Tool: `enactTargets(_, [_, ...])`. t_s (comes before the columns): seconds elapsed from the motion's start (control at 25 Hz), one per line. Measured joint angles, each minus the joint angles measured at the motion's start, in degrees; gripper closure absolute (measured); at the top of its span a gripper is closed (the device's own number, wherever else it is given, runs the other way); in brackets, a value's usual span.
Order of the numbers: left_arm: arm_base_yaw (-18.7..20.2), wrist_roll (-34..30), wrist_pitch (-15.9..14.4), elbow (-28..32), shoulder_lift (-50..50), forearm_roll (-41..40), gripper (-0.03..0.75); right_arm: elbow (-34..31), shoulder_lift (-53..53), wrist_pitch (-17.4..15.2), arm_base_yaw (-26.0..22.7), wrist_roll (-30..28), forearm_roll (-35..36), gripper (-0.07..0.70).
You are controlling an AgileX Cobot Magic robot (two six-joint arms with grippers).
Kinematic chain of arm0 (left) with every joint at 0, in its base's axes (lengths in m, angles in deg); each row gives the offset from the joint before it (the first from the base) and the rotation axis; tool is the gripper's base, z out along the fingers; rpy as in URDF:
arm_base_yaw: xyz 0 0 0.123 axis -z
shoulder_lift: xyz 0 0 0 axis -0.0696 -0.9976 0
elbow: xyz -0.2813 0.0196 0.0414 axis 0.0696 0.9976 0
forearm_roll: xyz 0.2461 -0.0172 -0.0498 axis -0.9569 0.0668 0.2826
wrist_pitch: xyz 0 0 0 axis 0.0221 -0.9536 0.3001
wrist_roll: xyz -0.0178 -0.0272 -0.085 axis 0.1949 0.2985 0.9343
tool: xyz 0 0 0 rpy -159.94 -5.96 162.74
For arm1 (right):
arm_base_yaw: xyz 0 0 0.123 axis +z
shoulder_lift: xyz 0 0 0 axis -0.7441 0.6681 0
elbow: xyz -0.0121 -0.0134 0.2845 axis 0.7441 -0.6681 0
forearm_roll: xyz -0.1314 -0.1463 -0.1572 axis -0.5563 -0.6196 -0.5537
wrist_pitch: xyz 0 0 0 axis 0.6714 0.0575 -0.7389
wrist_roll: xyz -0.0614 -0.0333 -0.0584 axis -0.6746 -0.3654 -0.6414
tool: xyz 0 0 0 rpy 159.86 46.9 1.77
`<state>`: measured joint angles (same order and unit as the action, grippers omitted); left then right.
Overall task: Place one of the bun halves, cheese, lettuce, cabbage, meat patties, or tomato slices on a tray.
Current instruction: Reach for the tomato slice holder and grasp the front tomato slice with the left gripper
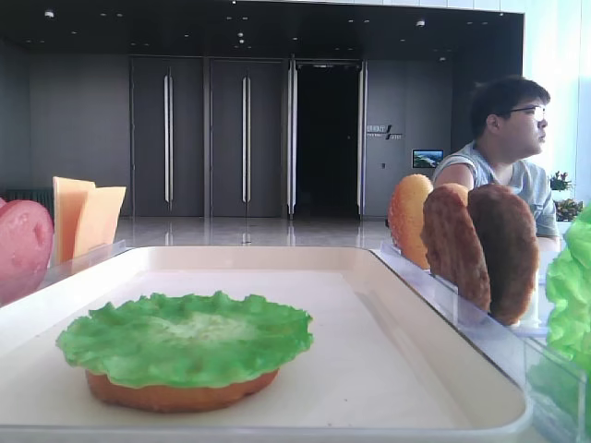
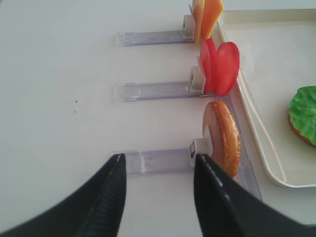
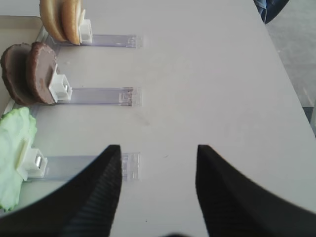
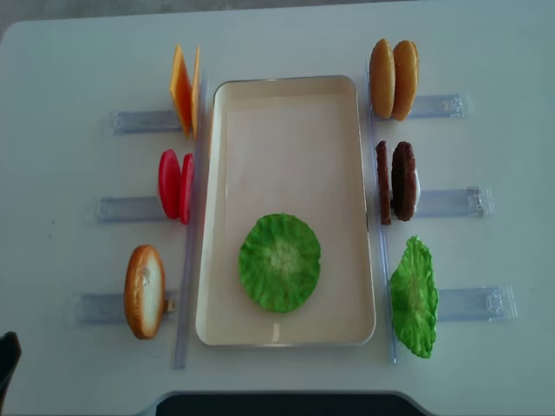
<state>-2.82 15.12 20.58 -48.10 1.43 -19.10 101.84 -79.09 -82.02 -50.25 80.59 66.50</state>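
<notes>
I see a lettuce leaf [image 4: 279,262] lying on a flat bun half [image 1: 180,391] in the tray [image 4: 286,100] on the desk [image 4: 69,61], probably centred on it, while both my grippers' fingers [image 2: 111,197] [image 3: 106,190] hang spread and empty.

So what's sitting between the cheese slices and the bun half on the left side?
The tomato slices, upright in the middle rack, stand between the cheese and the bun half; the overhead view shows it.
</notes>
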Motion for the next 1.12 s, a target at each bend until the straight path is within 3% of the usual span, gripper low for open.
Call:
enactTargets(0.24, [0.0,3.06,0.67,-2.68,-1.23,-2.0,0.37,0.0,0.0,0.0,0.0,0.0,0.0,0.297])
enactTargets(0.4, [0.0,5.18,3.64,-4.66,-9.37,-2.0,0.37,0.0,0.0,0.0,0.0,0.0,0.0,0.297])
enactTargets(0.68, [0.0,5.95,7.58,-10.08,-32.17,-2.0,0.37,0.0,0.0,0.0,0.0,0.0,0.0,0.297])
enactTargets(0.88, [0.0,6.07,8.35,-17.0,-51.06,-1.95,0.37,0.0,0.0,0.0,0.0,0.0,0.0,0.297])
enactTargets(1.12, [0.0,6.02,11.67,-25.78,-67.99,-0.88,0.37,0.0,0.0,0.0,0.0,0.0,0.01,0.297])
